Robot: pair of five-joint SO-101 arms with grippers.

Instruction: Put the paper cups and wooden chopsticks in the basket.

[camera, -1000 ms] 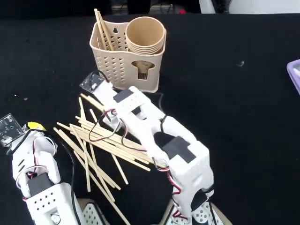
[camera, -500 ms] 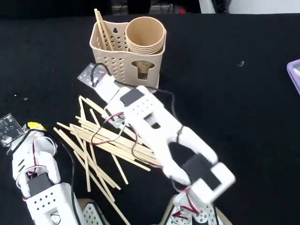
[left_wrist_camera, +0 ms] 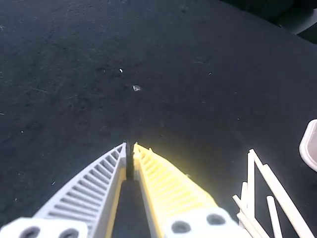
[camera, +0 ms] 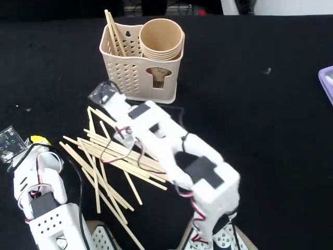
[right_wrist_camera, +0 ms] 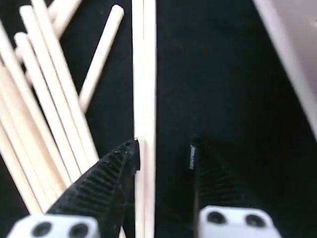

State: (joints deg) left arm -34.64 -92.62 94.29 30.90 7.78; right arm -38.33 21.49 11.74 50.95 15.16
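The beige basket (camera: 136,73) stands at the back with a stack of paper cups (camera: 161,36) and two chopsticks (camera: 113,31) in it. Several wooden chopsticks (camera: 104,156) lie scattered in front of it. My right gripper (camera: 115,110) is low over the pile's far end, just in front of the basket. Its fingers are open (right_wrist_camera: 163,146) around a paired chopstick (right_wrist_camera: 144,74), which lies close to one finger. My left gripper (left_wrist_camera: 130,146) is shut and holds nothing, resting at the near left (camera: 34,140) beside the pile's edge (left_wrist_camera: 262,188).
A black cloth (camera: 260,130) covers the table, with free room on the right half. The edge of a purple container (camera: 327,80) shows at the far right. A basket wall (right_wrist_camera: 292,44) is close beside the right gripper.
The right arm shifted a little near the basket, then came back to almost the same place over the chopsticks. The left arm has not moved.
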